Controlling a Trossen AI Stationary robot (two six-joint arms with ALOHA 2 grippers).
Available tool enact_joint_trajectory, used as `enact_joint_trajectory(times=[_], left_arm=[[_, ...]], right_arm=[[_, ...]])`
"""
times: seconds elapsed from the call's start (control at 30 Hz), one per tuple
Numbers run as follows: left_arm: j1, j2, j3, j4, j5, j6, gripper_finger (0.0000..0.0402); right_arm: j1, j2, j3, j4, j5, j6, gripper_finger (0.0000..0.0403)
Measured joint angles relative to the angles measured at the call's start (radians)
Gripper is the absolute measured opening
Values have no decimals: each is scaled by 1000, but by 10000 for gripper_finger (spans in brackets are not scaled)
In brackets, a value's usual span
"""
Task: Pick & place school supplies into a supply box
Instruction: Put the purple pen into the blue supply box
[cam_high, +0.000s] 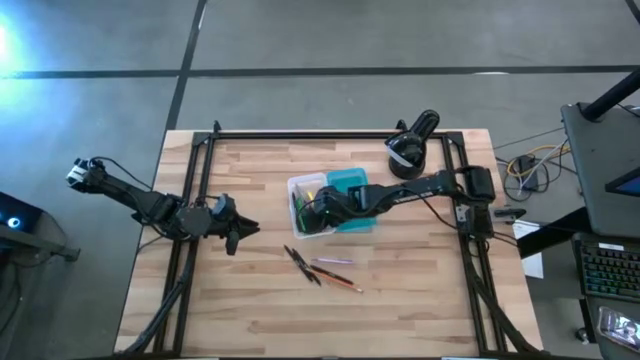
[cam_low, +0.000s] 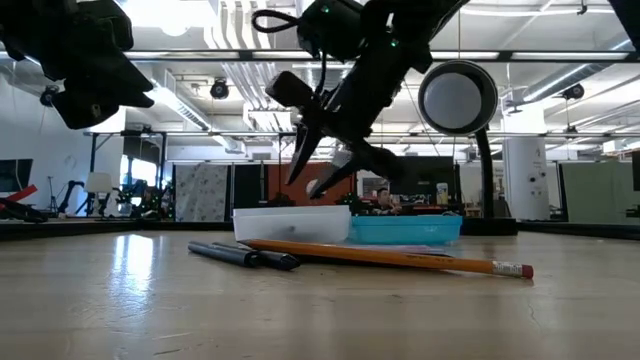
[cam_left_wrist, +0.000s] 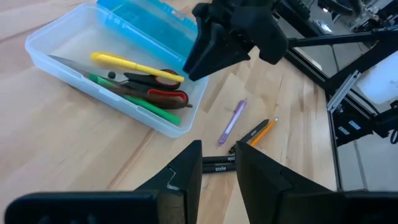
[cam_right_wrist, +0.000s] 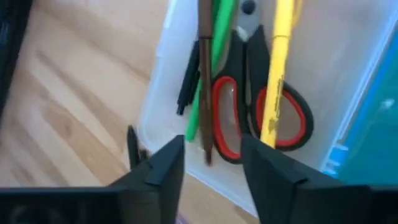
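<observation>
The supply box lies open at the table's middle: a clear tray joined to a teal half. In the tray lie red-handled scissors, a green marker, a yellow marker and a thin brown stick. My right gripper hangs open over the tray's near end, fingers slanting down, the brown stick's end showing in the gap below them. On the wood nearer the front lie dark pens, a pale purple pen and an orange pencil. My left gripper waits open at the table's left.
A black round device with a white patch stands on the far side of the box, to its right. Black frame rails run along the table's left, right and far sides. Bare wood lies toward the near edge.
</observation>
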Motion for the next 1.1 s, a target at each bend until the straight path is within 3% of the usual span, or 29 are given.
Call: enact_joint_trajectory(times=[0.2, 0.3, 0.5, 0.7, 0.93, 1.1], left_arm=[[0, 0, 0, 0, 3, 4, 80], [0, 0, 0, -1, 8, 4, 80], [0, 1, 0, -7, 8, 31, 80], [0, 5, 0, -8, 8, 40, 80], [0, 7, 0, -9, 8, 14, 80], [0, 7, 0, -9, 8, 6, 80]], right_arm=[[105, -86, 33, -94, -4, -519, 200], [189, -99, 47, -262, -14, -620, 204], [336, -75, 22, -284, 42, -608, 205], [346, -10, 18, -285, 180, -538, 205], [315, 85, 31, -260, 110, -556, 205], [306, 109, 30, -259, 131, -558, 204]])
